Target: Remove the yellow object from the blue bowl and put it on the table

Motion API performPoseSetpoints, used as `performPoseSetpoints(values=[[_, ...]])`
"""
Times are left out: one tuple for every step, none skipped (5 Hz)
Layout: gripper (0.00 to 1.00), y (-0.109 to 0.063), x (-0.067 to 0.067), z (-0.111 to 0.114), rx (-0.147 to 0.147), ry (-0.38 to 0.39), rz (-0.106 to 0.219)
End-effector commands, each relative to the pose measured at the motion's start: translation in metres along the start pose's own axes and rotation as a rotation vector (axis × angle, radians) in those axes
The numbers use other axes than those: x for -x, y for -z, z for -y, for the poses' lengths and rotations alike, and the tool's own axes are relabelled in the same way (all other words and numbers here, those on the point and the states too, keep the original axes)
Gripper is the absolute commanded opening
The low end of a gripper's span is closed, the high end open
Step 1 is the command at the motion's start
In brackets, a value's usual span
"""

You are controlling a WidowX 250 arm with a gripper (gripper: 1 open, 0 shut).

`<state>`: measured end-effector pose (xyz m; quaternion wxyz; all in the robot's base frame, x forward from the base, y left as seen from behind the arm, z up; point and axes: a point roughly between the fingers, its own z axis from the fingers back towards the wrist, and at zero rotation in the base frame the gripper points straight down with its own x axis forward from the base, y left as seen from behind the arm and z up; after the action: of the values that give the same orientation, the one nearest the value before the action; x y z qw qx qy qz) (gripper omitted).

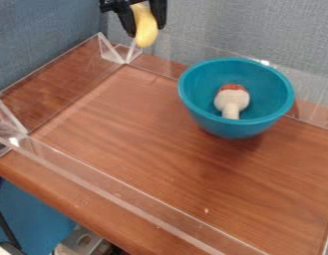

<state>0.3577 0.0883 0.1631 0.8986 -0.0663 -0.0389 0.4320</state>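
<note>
The yellow object (147, 30), a small curved toy banana, hangs in the air at the top of the camera view, above the table's far left corner. My gripper (136, 14) is shut on its upper end; only the dark fingers show at the frame's top edge. The blue bowl (193, 95) stands on the right side of the table (113, 129), well clear of the banana. Inside the bowl lies a white-and-brown mushroom-like object (230, 100).
Low clear acrylic walls (53, 70) edge the tabletop, with a triangular corner brace (123, 48) just below the banana. A blue-grey backdrop rises behind the table. The table's near edge runs diagonally at lower left.
</note>
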Motion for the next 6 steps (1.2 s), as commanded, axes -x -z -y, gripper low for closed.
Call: performPoseSetpoints(values=[[0.0,-0.031,-0.012,-0.008,0.058,0.033,0.08],[0.0,-0.029,-0.021,-0.017,0.064,0.063,0.079],[0.0,-0.028,-0.031,-0.026,0.07,0.093,0.077],[0.0,-0.024,-0.035,-0.026,0.072,0.065,0.087],[0.0,-0.021,-0.04,-0.025,0.074,0.038,0.096],[0.0,-0.015,-0.042,-0.026,0.076,0.0,0.107]])
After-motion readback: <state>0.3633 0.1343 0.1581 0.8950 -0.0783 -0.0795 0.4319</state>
